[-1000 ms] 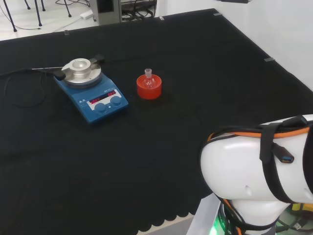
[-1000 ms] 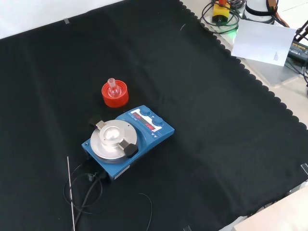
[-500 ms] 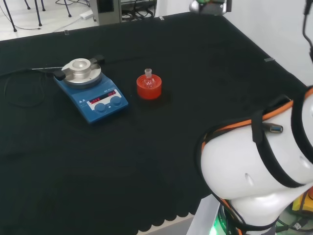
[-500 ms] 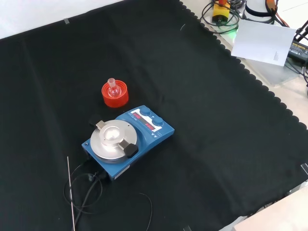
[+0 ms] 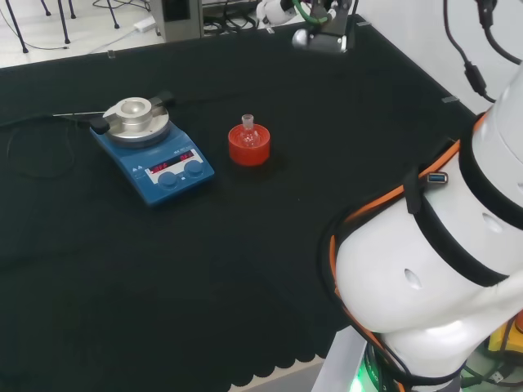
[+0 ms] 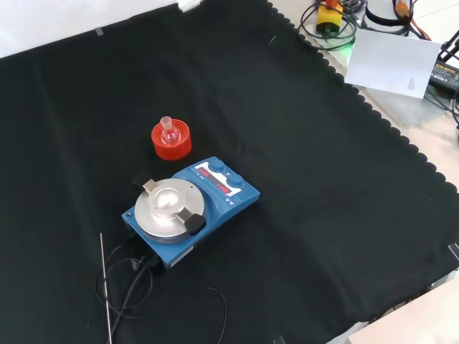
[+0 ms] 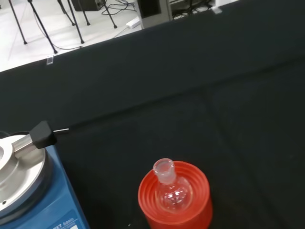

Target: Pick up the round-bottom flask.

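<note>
While round-bottom flask (image 5: 248,133) sits upright in red stand (image 5: 248,149) beside stirrer (image 5: 153,147), hand's state can't be told

A blue hotplate stirrer (image 6: 190,211) sits on the black-clothed desk (image 6: 323,179) — silver round top plate (image 6: 169,207), two blue knobs toward its front, a black cable (image 6: 125,287) curling away from it. A white sheet of paper (image 6: 391,61) lies off the cloth's edge.

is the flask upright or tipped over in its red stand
Upright. The round-bottom flask sits bulb-down in the red ribbed stand, with its short neck pointing up and its open mouth on top; the head view agrees.
</note>
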{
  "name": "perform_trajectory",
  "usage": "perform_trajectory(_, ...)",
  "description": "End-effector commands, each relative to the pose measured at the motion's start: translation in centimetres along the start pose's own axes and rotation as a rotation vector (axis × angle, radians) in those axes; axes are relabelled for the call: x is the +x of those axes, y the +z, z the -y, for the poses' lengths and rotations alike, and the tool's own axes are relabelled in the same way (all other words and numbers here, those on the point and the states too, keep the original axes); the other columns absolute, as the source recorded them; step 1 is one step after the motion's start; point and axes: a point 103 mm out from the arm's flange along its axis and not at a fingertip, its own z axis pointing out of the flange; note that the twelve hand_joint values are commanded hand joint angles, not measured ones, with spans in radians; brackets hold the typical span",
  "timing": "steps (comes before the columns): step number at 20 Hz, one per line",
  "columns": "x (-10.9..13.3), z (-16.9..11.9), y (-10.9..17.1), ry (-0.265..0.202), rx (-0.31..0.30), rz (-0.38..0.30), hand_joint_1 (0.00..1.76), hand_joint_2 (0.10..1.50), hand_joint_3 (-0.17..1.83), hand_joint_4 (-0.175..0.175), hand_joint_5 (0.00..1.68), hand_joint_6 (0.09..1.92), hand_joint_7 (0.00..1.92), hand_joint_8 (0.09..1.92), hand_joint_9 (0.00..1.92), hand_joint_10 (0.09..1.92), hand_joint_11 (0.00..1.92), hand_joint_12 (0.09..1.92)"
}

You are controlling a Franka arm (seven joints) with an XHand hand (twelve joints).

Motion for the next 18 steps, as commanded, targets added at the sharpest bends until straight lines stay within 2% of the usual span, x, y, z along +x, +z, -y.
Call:
perform_trajectory(1, -0.9, -2.6, 3.0, -0.002, 0.004, -0.052, 0.76, 0.81, 0.58, -0.032, 0.35, 0.09, 0.15, 0.56, 0.31, 0.65, 0.00, 1.25)
perform_trajectory(7, -1.8, -3.8, 6.4, 0.017, 0.051, -0.088, 0.86, 0.67, 0.73, -0.030, 0.41, 0.09, 0.18, 0.57, 0.34, 0.65, 0.00, 1.29)
perform_trajectory(12, -2.4, -4.8, 8.8, 0.013, 0.078, -0.087, 0.88, 0.65, 0.75, -0.029, 0.44, 0.09, 0.18, 0.57, 0.34, 0.65, 0.00, 1.30)
perform_trajectory(18, -3.1, -6.4, 11.8, -0.007, 0.097, -0.119, 0.88, 0.65, 0.76, -0.019, 0.46, 0.09, 0.17, 0.57, 0.35, 0.65, 0.00, 1.30)
